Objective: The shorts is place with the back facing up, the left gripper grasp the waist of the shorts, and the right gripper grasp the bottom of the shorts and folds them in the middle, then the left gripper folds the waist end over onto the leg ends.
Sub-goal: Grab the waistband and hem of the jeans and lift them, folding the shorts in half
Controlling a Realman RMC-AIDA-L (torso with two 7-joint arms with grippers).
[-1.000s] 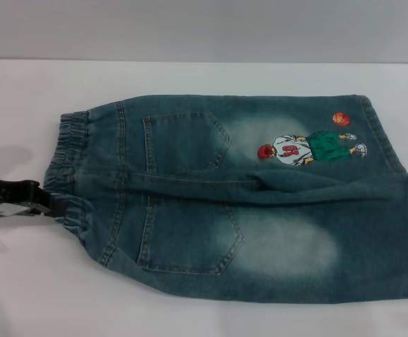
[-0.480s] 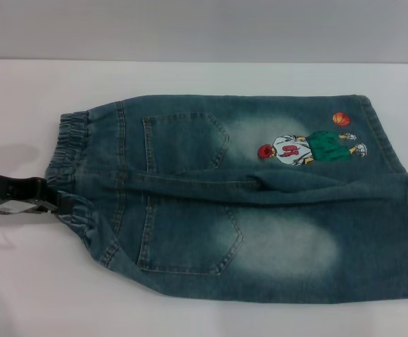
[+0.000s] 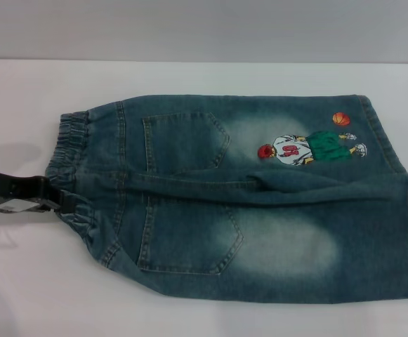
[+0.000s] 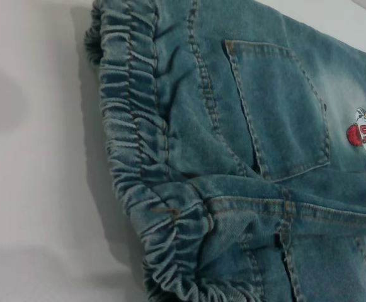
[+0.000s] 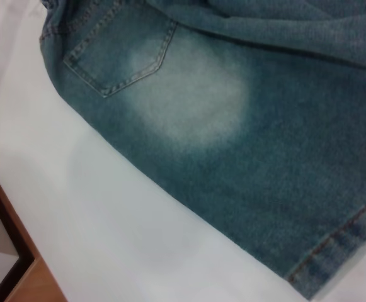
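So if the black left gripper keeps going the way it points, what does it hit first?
The black left gripper points right, at the ruffled elastic waistband of the faded blue denim shorts; it looks practically against it already, though depth is unclear.

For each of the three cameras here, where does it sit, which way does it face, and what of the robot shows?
Head view: high on the robot, looking forward and down on the shorts spread across the white table; the left tool shows at the waistband.
Left wrist view: close beside the waistband, facing along the shorts toward the cartoon; no robot part shows.
Right wrist view: over the near leg's hem, facing a pocket; no robot part shows.
Shared: head and left wrist views both show the waistband and cartoon.
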